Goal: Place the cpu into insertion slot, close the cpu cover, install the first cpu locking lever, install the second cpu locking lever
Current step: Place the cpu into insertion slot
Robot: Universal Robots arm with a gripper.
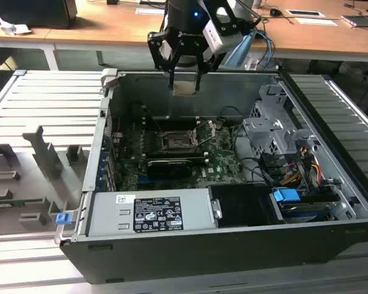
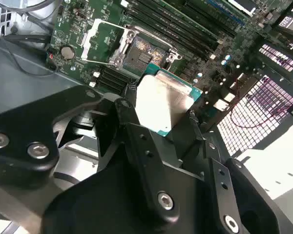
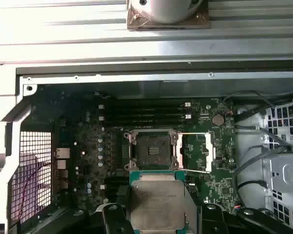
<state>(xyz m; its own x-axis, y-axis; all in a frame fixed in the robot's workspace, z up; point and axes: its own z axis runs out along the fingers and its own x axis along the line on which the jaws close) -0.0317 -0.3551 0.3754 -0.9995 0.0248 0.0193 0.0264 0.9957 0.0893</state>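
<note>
Clearly the cpu is square, pale silver, green-edged.

Ribbed grey metal bench holds the open black computer case, with grey fixture blocks sitting at the exterior view's left.

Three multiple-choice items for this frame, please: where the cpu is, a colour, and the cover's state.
1. Where is the cpu? A in the socket; B held in the hand, off the board; C on the desk.
2. The motherboard is: A green; B red; C white.
3. The cpu cover is: A shut; B missing; C swung open.
Answers: 1 B, the hand clamps its edges, the socket empty; 2 A, green in both wrist views; 3 C, its frame lies beside the bare socket.
</note>
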